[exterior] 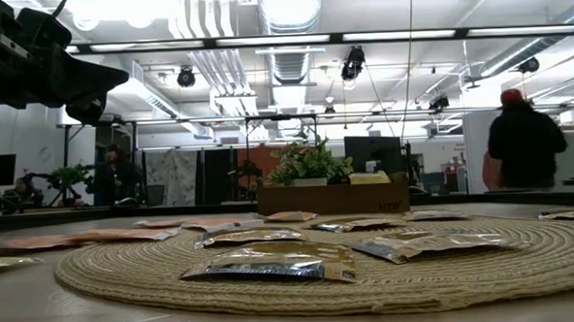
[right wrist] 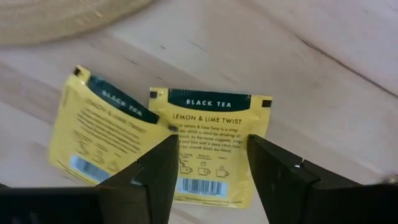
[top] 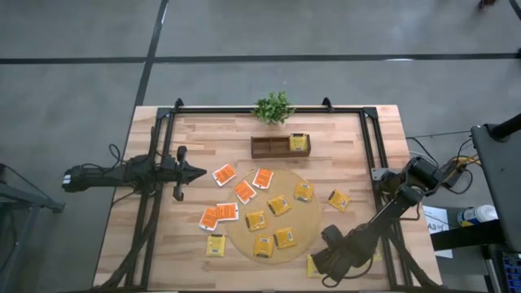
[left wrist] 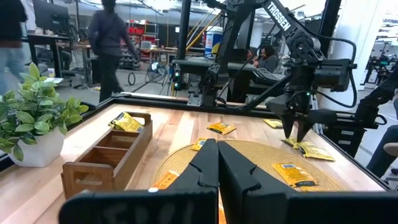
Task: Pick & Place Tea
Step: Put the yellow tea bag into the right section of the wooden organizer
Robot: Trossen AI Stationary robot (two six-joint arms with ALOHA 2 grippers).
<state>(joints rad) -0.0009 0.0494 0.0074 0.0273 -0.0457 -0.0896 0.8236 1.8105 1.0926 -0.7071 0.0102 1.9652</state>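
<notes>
Yellow tea packets point(right wrist: 211, 146), two, printed "BLACK TEA", flat on wooden tabletop point(right wrist: 323, 56) just off the round woven mat point(top: 273, 213), low and right of centre in the high view. More yellow packets on the mat; orange-red packets point(top: 244, 191) across its upper-left edge and beside it; one yellow packet in the wooden box point(top: 281, 145) near the potted plant point(top: 273, 107) at upper centre. Right pincer point(right wrist: 208, 165) directly above the two off-mat packets, fingers point(right wrist: 155, 168) spread, nothing pinched. Left pincer point(top: 195, 172) raised at left of frame, fingers pressed together, empty. Person standing at far right of the low view.
</notes>
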